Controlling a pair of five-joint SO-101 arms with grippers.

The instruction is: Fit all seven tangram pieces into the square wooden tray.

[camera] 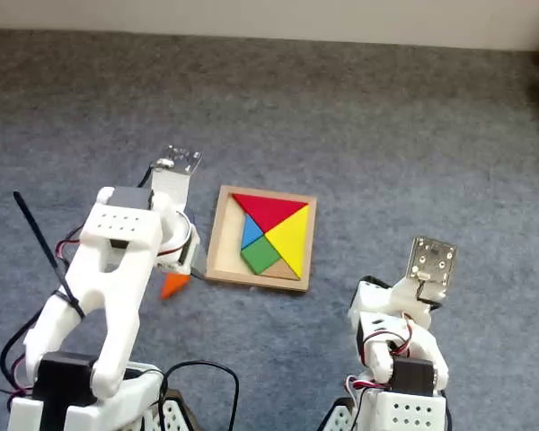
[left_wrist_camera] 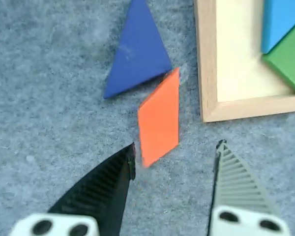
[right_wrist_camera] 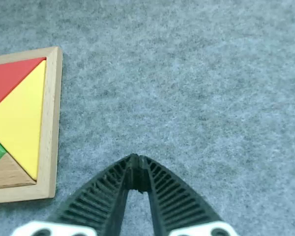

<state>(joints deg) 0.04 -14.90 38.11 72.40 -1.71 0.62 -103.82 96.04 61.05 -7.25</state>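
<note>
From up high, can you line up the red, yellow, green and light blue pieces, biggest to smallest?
1. red triangle and yellow triangle: they look alike, so it's a tie.
2. green piece
3. light blue triangle

The tray point(camera: 221, 241) holds a red piece point(camera: 268, 213), yellow piece point(camera: 292, 238), blue piece point(camera: 251, 233) and green piece point(camera: 260, 256), while an orange piece point(camera: 173, 285) lies just outside it by the left arm point(camera: 117, 269).

No text, numbers, labels or signs readable in any view. The wooden tray point(camera: 216, 241) is bare wood, tangram pieces point(camera: 271, 213) plain flat colours. The grey carpet point(camera: 386, 117) is plain, nothing printed on it.
</note>
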